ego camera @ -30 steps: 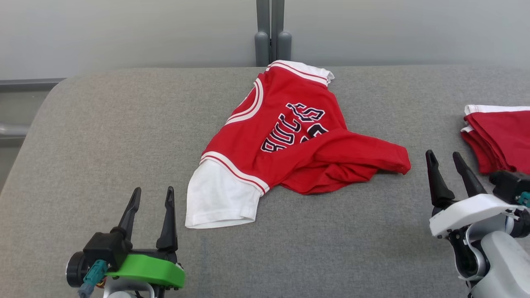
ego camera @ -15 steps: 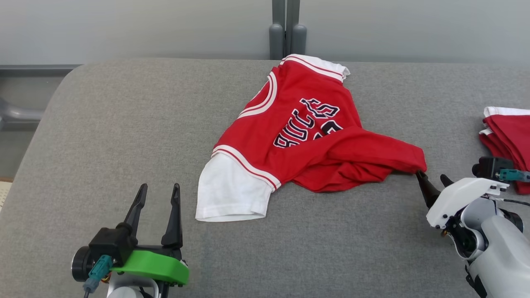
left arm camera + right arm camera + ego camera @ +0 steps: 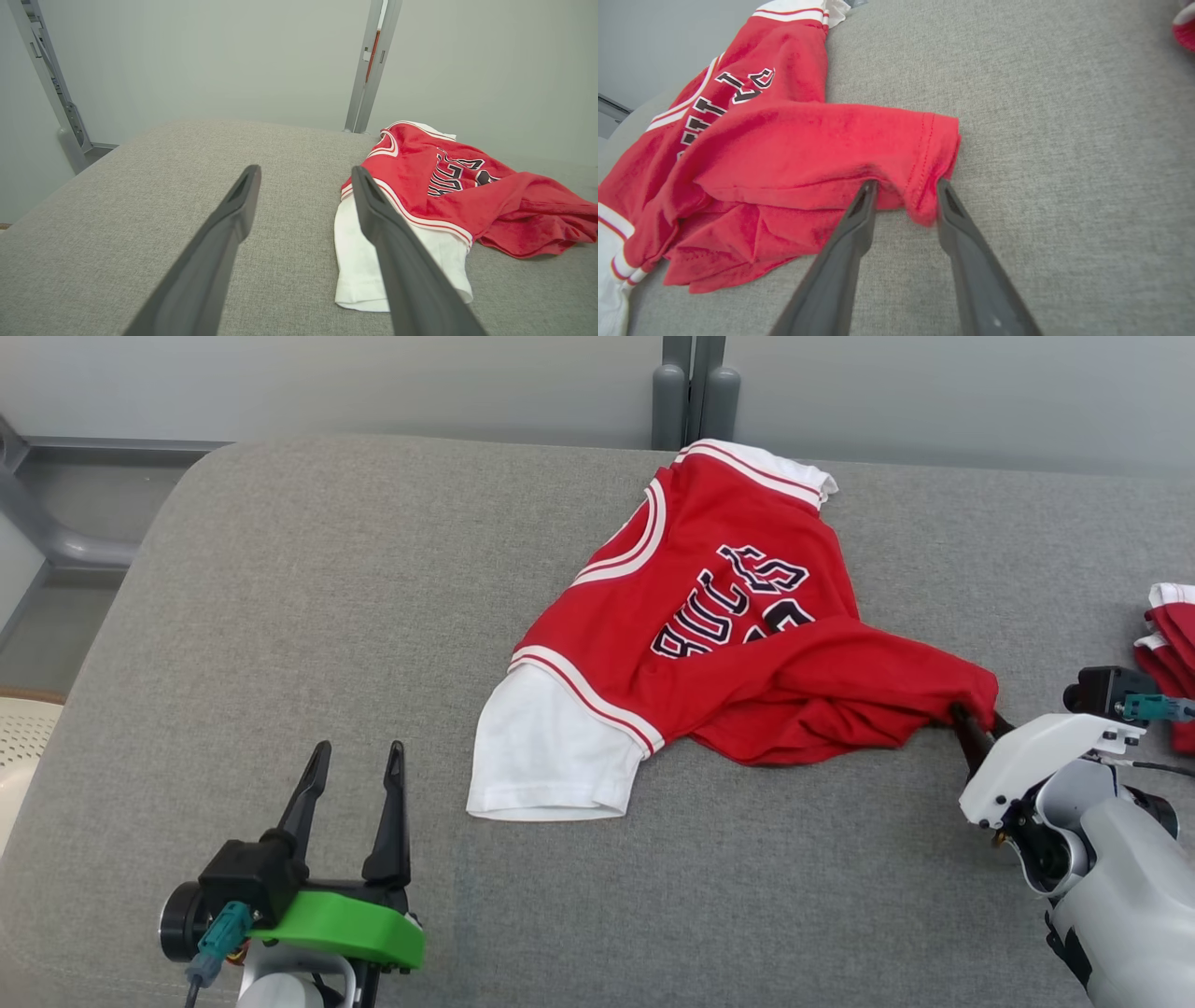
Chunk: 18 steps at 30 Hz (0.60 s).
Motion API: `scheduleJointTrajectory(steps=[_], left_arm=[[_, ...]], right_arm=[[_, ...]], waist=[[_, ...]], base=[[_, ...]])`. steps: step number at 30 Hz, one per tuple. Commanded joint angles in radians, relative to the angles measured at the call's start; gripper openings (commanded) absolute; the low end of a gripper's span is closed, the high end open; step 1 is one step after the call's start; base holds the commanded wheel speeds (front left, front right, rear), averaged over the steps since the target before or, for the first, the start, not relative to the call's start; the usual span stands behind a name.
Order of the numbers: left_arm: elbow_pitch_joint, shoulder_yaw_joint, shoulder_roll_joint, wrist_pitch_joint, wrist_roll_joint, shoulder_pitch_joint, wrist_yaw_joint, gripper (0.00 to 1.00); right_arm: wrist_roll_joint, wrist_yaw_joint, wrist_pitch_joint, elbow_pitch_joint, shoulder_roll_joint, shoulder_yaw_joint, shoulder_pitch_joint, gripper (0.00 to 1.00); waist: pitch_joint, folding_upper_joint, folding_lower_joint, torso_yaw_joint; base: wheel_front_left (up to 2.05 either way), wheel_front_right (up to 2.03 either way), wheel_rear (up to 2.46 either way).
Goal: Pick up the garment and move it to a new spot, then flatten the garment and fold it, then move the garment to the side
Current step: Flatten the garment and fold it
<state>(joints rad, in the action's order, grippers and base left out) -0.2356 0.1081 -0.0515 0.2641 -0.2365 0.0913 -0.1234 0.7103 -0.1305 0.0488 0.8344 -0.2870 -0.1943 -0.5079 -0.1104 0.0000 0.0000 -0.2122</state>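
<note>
A red garment (image 3: 738,644) with white sleeves and dark lettering lies crumpled on the grey padded table (image 3: 308,616). It also shows in the left wrist view (image 3: 448,196) and the right wrist view (image 3: 784,149). My right gripper (image 3: 976,719) is down at its right corner. Its two fingers straddle a bunched bit of red hem (image 3: 924,186), still apart, one on each side (image 3: 906,186). The cloth rests on the table. My left gripper (image 3: 359,751) stands open near the front left, short of the white sleeve (image 3: 373,261), with nothing between its fingers (image 3: 306,172).
A second pile of red cloth (image 3: 1172,635) lies at the table's right edge, close behind my right wrist. Two grey posts (image 3: 691,392) stand behind the table. The table's rounded left corner falls away to a floor with a pale perforated object (image 3: 23,737).
My right gripper has dropped and reached left to the garment's right corner, and its fingers have drawn closer around the hem. The head camera has shifted. The left gripper stays put.
</note>
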Motion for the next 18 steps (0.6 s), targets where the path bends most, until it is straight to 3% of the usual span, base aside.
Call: scheduleJointTrajectory(steps=[1,10,18], left_arm=[[-0.004,-0.004,0.0,0.0,0.004,0.009,-0.004,1.0],[-0.022,-0.018,0.0,0.0,0.011,-0.02,-0.002,1.0],[-0.027,-0.028,-0.001,0.0,0.012,-0.05,0.001,1.0]], right_arm=[[0.005,0.0,-0.012,0.003,-0.004,-0.008,-0.01,0.0],[0.051,0.0,-0.003,-0.076,-0.02,-0.088,0.024,0.0],[0.218,0.0,0.212,-0.328,-0.096,-0.136,0.115,0.0]], waist=[[0.002,0.0,0.0,0.002],[0.054,0.0,0.0,0.048],[0.09,0.0,0.0,0.106]], base=[[0.0,0.0,0.0],[0.0,0.0,0.0],[0.0,0.0,0.0]])
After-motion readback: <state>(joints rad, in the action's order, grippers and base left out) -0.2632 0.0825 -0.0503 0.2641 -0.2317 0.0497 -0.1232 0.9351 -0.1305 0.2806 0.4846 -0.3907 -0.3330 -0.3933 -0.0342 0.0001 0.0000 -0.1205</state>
